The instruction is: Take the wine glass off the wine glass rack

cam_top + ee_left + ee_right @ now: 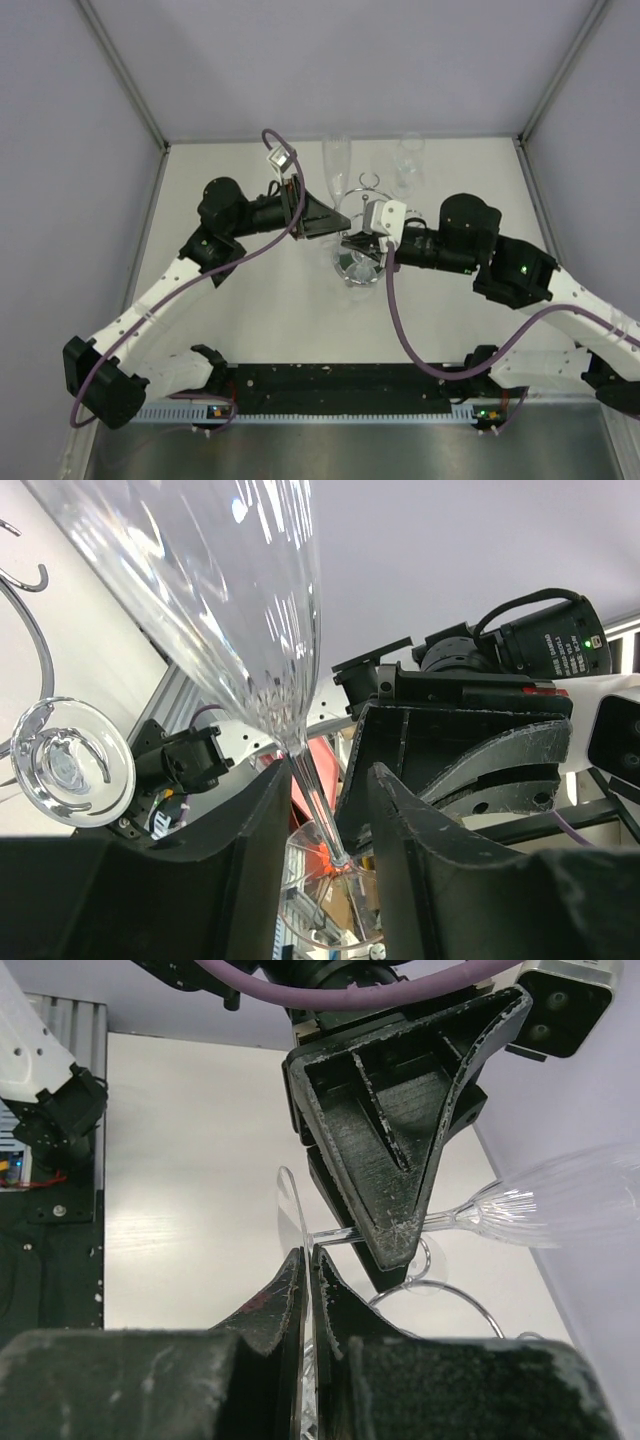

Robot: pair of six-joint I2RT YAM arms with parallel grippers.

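A clear wine glass (337, 165) is held at the chrome wine glass rack (368, 190), whose round mirrored base (358, 272) lies below the grippers. In the left wrist view the glass bowl (220, 600) fills the top, and its thin stem (310, 800) runs down between my left gripper's (328, 775) fingers, which stand apart around it. My right gripper (308, 1252) is shut on the glass's foot (290, 1205), seen edge-on. The bowl (560, 1200) points right there. In the top view my left gripper (345, 222) and right gripper (357, 247) meet over the rack.
A second clear glass (408, 165) stands or hangs at the rack's far right. A clear round glass foot (65, 765) and a wire hook (30, 580) show at the left. The rack's hoop (450, 1295) lies under the stem. Grey walls enclose the table (250, 300).
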